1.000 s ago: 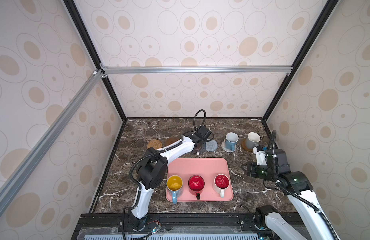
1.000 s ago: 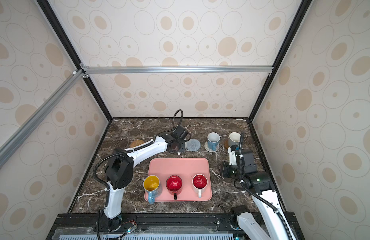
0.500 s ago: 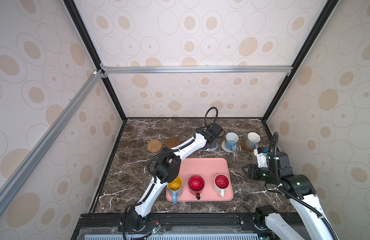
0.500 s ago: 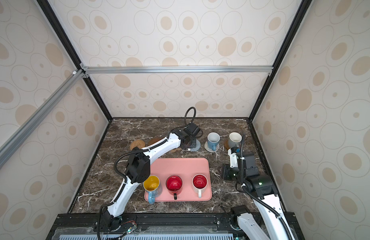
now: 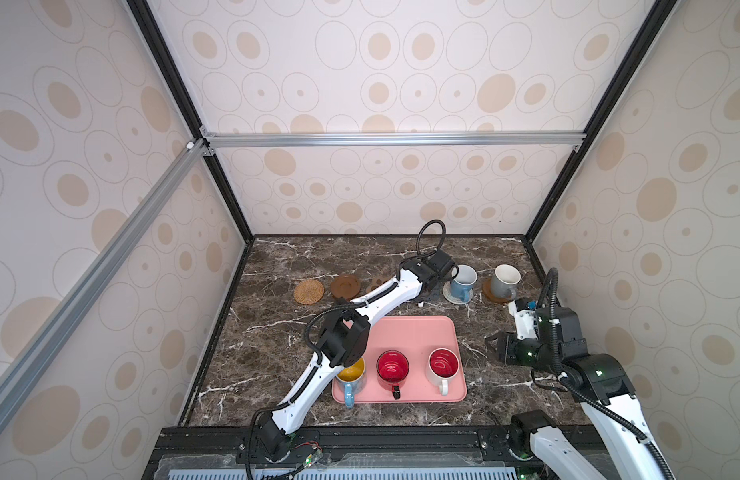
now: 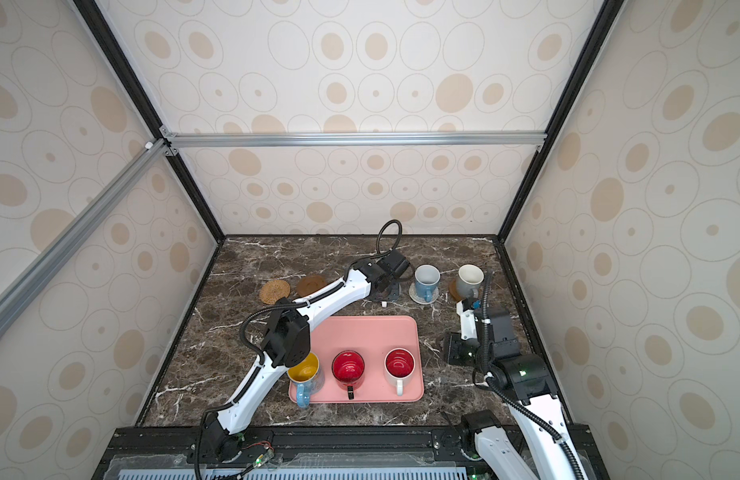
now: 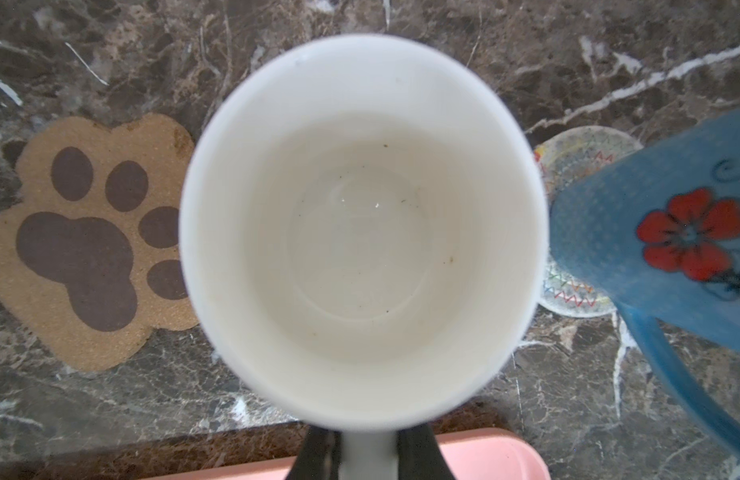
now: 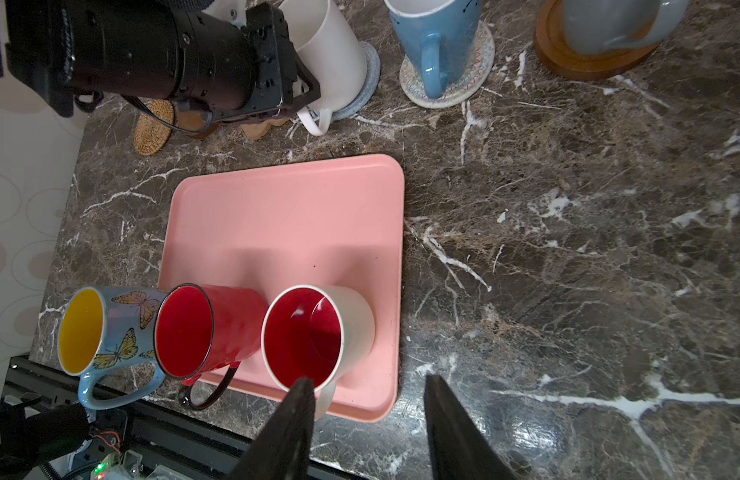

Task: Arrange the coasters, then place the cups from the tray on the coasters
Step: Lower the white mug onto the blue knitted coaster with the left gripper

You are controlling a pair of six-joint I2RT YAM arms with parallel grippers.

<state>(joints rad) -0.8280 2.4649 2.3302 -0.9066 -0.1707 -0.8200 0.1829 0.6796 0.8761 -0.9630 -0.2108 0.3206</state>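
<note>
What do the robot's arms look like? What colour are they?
Both have smooth white shells and chunky black joints. A ribbed black cable loops along the left arm and the right arm. Tiny green lights glow on the right arm. The left tool and right tool end in black wedges.

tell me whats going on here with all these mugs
The left hand is shut on the white mug's handle, holding it at the blue-grey coaster; whether it has touched down is unclear. The light blue mug stands on the cream coaster, the grey mug on a wooden disc. The yellow-inside mug, red mug and red-inside mug wait on the tray, and the rattan coaster, wooden coaster and paw coaster are bare. The right hand hangs open by the tray, holding nothing.
</note>
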